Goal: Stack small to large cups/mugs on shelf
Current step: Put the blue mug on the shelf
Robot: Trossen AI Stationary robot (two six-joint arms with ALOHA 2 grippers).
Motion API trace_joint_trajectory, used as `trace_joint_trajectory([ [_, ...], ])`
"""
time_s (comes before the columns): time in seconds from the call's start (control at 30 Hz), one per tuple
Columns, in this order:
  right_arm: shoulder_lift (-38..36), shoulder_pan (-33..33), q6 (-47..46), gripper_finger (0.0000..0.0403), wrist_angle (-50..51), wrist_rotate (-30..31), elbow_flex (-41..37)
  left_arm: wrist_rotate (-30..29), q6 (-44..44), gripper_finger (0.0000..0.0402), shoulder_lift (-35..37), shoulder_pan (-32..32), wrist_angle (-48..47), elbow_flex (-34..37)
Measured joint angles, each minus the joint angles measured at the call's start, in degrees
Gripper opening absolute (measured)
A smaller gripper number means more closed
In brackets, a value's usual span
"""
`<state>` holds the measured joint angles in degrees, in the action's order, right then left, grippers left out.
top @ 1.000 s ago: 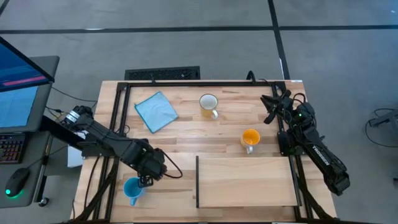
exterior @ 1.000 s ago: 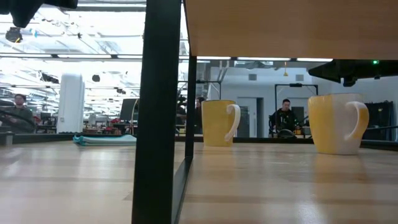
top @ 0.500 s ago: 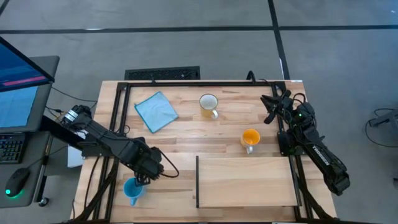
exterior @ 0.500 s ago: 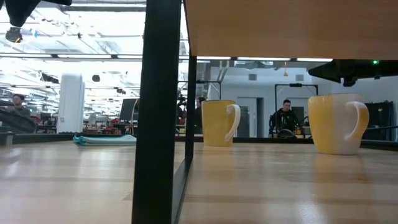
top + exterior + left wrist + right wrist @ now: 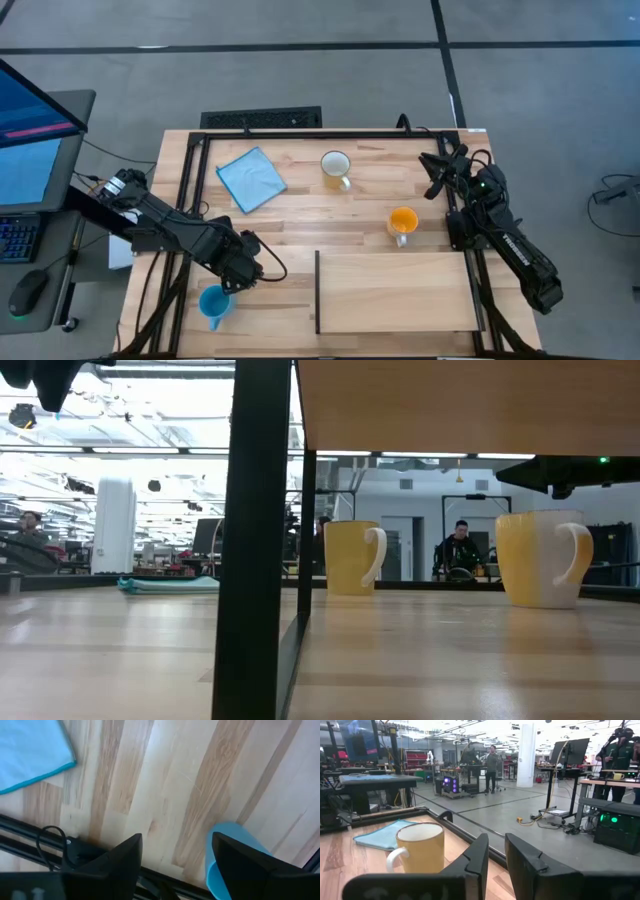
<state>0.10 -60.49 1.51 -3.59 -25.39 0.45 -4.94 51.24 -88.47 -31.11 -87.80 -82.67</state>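
The small light-blue mug (image 5: 212,303) stands upright at the near left of the table, its handle toward the near edge; it also shows in the left wrist view (image 5: 226,851). My left gripper (image 5: 238,268) is open above the table, just far-right of that mug and touching nothing. The orange mug (image 5: 402,222) stands just beyond the shelf (image 5: 395,292), a pale board with a dark left edge. The larger yellowish mug with a white handle (image 5: 335,168) stands at the far middle. My right gripper (image 5: 432,175) waits, open and empty, at the far right.
A blue cloth (image 5: 250,178) lies flat at the far left. A black metal frame (image 5: 190,170) runs along the table's edges. In the low view the shelf's dark post (image 5: 260,540) stands in front. People show in the room beyond the table (image 5: 460,545).
My left gripper has drawn away from the light-blue mug, toward the table's far edge, and now stands clear of it. The mug has stayed where it was.
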Motion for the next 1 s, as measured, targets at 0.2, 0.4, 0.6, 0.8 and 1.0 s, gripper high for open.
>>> trace_joint_trajectory([
  [0.2, 0.0, 0.0, 0.0, 0.0086, 0.0, 0.0, 0.0, 6.8, -4.6, 0.0233, 0.0, -1.8, 0.1, 1.3],
  [0.4, 0.0, 0.0, 0.0, 0.0086, 0.0, 0.0, 0.0, 5.3, -3.6, 0.0233, 0.0, -4.6, 1.0, 2.6],
  [0.6, 0.0, 0.0, 0.0, 0.0086, 0.0, 0.0, 0.0, 7.2, 0.0, 0.0233, 0.1, -7.5, 7.2, 6.0],
  [0.8, 0.0, 0.0, 0.0, 0.0086, 0.0, 0.0, 0.0, 9.2, 3.5, 0.0233, 0.0, -10.8, 9.2, 8.6],
  [1.0, 0.0, 0.0, 0.0, 0.0086, 0.0, 0.0, 0.0, 9.8, 3.3, 0.0233, 0.0, -14.1, 12.6, 11.3],
])
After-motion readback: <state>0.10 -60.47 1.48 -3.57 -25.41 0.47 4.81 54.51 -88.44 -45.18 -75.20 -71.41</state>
